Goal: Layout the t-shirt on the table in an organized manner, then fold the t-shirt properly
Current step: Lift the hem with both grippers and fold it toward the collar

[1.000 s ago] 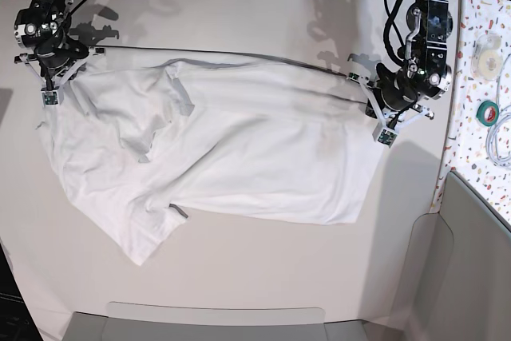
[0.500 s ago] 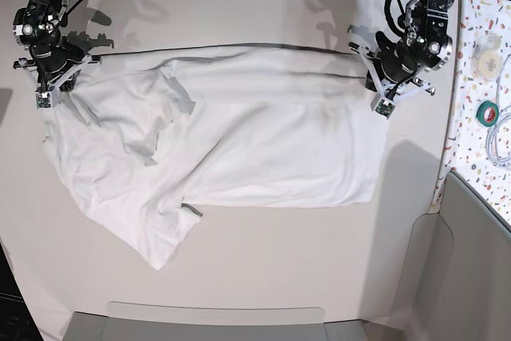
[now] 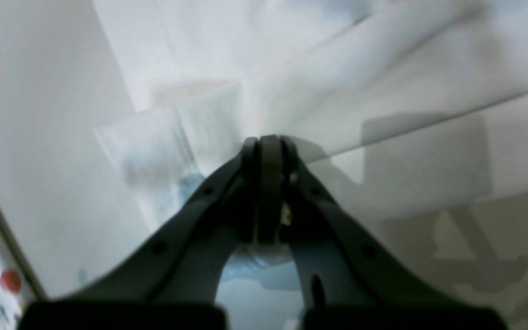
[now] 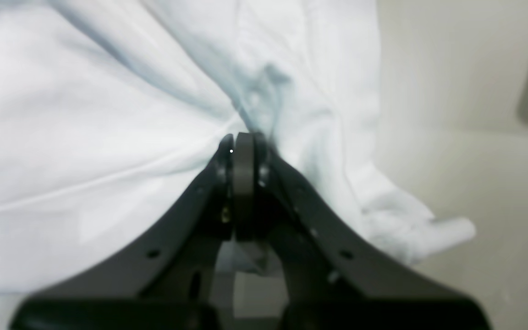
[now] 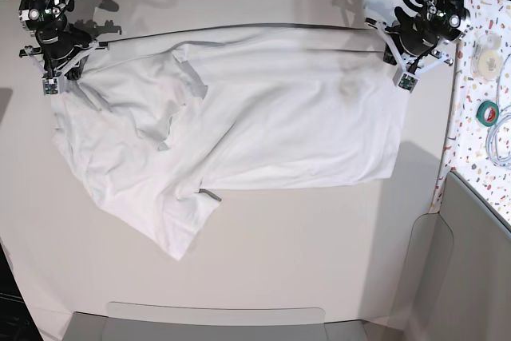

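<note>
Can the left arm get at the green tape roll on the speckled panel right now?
Probably not as things stand: the left gripper is shut on the white cotton t-shirt. The green tape roll lies close by with nothing between, but the shirt must be released first.

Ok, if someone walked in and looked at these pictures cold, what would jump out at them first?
The big white t-shirt would: it is stretched across the far half of the off-white table, one sleeve trailing toward the near left. Next, the two black arms at its far corners, the left hand and the right hand, each pinched shut on the cloth. Off the table's right edge lies a speckled panel with tape rolls and cable.
</note>
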Action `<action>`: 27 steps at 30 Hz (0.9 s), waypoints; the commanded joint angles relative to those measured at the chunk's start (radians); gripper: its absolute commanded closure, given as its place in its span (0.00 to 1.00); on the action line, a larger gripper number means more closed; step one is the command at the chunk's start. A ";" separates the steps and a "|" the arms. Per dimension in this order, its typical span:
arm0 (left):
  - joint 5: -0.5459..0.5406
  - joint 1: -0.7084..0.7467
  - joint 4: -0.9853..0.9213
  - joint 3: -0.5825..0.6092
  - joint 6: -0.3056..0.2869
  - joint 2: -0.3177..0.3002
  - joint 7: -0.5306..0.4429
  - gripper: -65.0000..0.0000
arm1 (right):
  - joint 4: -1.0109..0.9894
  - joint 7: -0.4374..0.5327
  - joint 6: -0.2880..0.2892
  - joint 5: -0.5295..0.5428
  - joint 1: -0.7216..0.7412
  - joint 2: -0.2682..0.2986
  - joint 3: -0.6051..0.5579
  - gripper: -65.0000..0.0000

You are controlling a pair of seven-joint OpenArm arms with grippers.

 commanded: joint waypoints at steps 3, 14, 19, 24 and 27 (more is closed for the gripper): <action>0.043 0.051 0.047 -0.032 0.010 -0.016 0.047 1.00 | 0.011 -0.139 0.017 -0.040 -0.073 -0.005 -0.005 1.00; 0.042 0.105 0.058 -0.078 0.010 0.013 0.045 1.00 | 0.053 -0.136 0.017 -0.035 -0.191 -0.009 0.003 1.00; 0.042 0.108 0.058 -0.078 0.010 0.016 0.045 1.00 | 0.114 -0.136 0.017 -0.035 -0.239 -0.027 0.004 1.00; 0.042 0.135 0.078 -0.078 0.010 0.036 0.045 1.00 | 0.143 -0.136 0.017 -0.035 -0.276 -0.027 0.004 1.00; 0.042 0.157 0.098 -0.080 0.010 0.050 0.045 1.00 | 0.165 -0.136 0.017 -0.035 -0.300 -0.028 0.028 1.00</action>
